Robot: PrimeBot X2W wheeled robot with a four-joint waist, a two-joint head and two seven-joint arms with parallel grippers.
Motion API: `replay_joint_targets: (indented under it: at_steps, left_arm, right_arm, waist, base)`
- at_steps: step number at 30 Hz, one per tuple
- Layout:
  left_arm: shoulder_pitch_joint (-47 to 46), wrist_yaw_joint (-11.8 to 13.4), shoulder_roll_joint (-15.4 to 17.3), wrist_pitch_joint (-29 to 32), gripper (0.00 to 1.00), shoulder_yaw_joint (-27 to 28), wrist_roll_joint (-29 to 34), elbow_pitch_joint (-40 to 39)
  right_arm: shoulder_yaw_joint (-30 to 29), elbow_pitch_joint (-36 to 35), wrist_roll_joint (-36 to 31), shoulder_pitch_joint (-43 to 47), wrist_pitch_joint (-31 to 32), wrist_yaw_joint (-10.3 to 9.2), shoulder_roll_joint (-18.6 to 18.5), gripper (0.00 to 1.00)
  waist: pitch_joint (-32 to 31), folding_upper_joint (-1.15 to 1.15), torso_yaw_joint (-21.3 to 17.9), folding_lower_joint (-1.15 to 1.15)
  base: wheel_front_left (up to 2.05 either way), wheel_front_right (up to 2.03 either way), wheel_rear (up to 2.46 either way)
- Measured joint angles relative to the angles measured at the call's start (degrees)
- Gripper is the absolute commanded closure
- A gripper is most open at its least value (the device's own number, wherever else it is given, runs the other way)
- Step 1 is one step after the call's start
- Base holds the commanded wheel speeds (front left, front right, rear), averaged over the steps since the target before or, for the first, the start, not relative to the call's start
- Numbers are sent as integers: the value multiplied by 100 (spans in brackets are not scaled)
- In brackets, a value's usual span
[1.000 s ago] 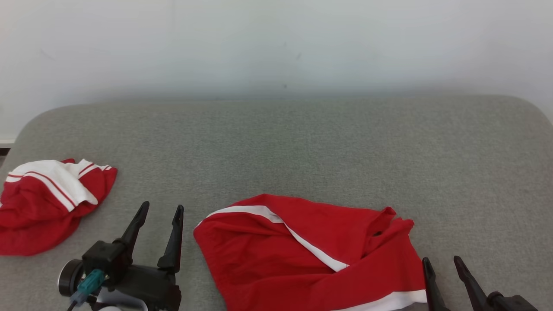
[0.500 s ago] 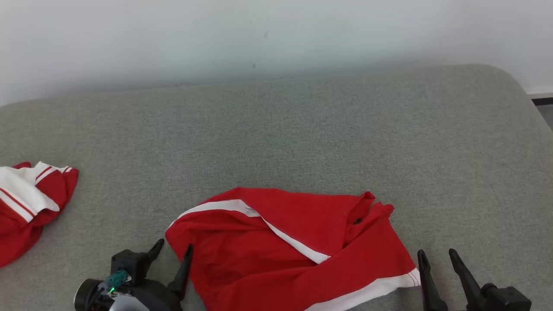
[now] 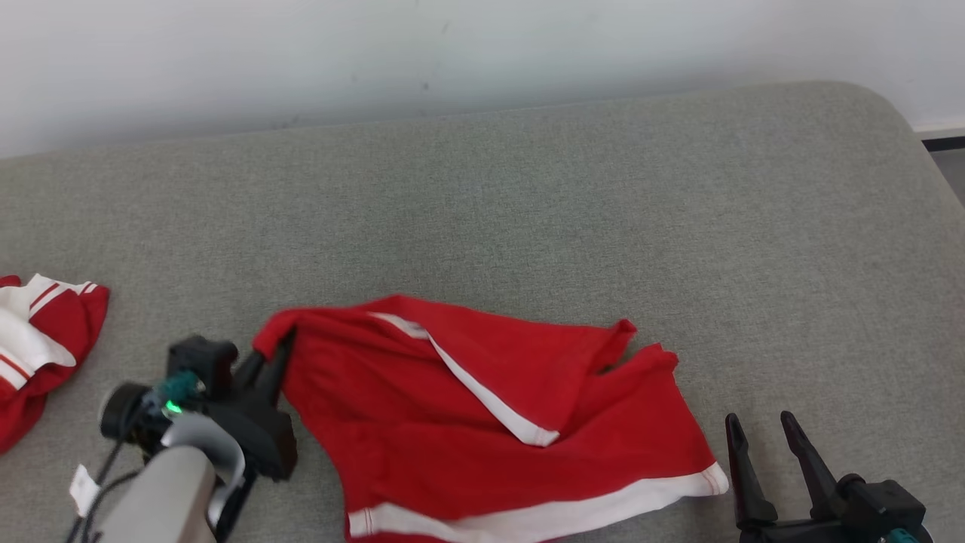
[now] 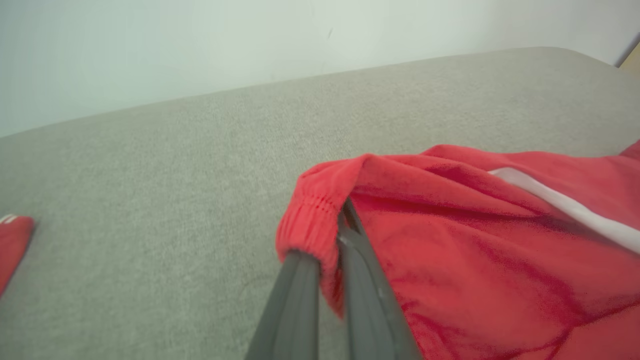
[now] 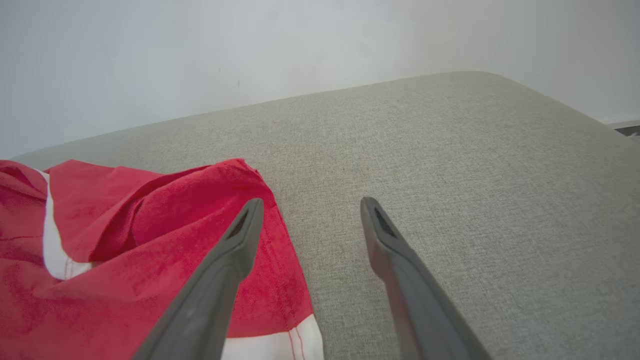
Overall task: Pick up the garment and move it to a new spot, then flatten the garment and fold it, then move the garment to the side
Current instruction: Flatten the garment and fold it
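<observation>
Left gripper just snapped shut on the red garment's ribbed corner, lower-middle of the head view, bunching it up. Right gripper idles spread wide, lower right. Pickup's started, I'd say.

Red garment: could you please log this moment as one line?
left gripper: shut on red garment corner | right gripper: open, empty, beside hem | phase: pickup

Garment: red with white stripes, crumpled, midway along the front edge of the grey cushion.
Left gripper: fingers pinched on the garment's raised left corner.
Right gripper: fingers spread, empty, just beside the garment's right hem, near the front right corner.
Second garment: red and white, bunched at the left edge.
</observation>
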Motion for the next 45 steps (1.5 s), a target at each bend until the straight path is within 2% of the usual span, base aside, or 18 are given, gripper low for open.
replay_joint_targets:
  at_steps: [7,8,9,14,23,28,33,38,40,45]
  left_arm:
    - [-554,0,215,-8,100,198,-4,94]
    - [-560,0,220,-8,62,183,-2,176]
    - [-559,0,220,-8,0,174,0,220]
    - [-433,0,215,-8,0,293,-49,199]
    - [622,89,213,-13,0,759,103,-399]
    - [1330,345,135,-13,0,1381,257,-1489]
    - [2204,600,-116,-13,0,2143,552,-2772]
    - [2940,547,-466,-13,0,2572,1065,-3651]
    - [3127,478,-617,-13,0,2698,1074,-3788]
    - [3459,298,-744,-13,0,2742,1278,-3838]
  right_arm:
    - [-34,32,-59,-131,0,0,15,0]
    - [-30,36,-68,-153,0,0,25,0]
    - [-30,46,-80,-177,0,0,35,0]
    - [1,58,-90,-211,0,0,76,0]
    - [-16,53,-46,-38,0,0,110,0]
    - [-38,-2,-29,57,-1,0,92,0]
    - [-94,-49,-27,97,0,0,79,0]
    - [-142,-162,-31,229,0,0,77,0]
    - [-172,-220,-45,280,-1,0,77,0]
    - [-203,-390,-83,440,0,0,96,0]
  waist:
    - [71,0,-115,0]
    - [78,0,-130,0]
    - [83,0,-143,0]
    - [16,0,-123,0]
    - [-408,0,187,-1]
    - [-678,0,427,-1]
    - [-868,0,631,-2]
    - [-1002,0,768,-2]
    - [-1033,-1,782,-2]
    - [-1068,-1,795,-2]
  base:
    - [0,0,0]
    - [0,0,0]
    - [0,0,0]
    - [0,0,0]
    - [0,0,0]
    - [0,0,0]
    - [0,0,0]
    - [0,0,0]
    - [0,0,0]
    - [0,0,0]
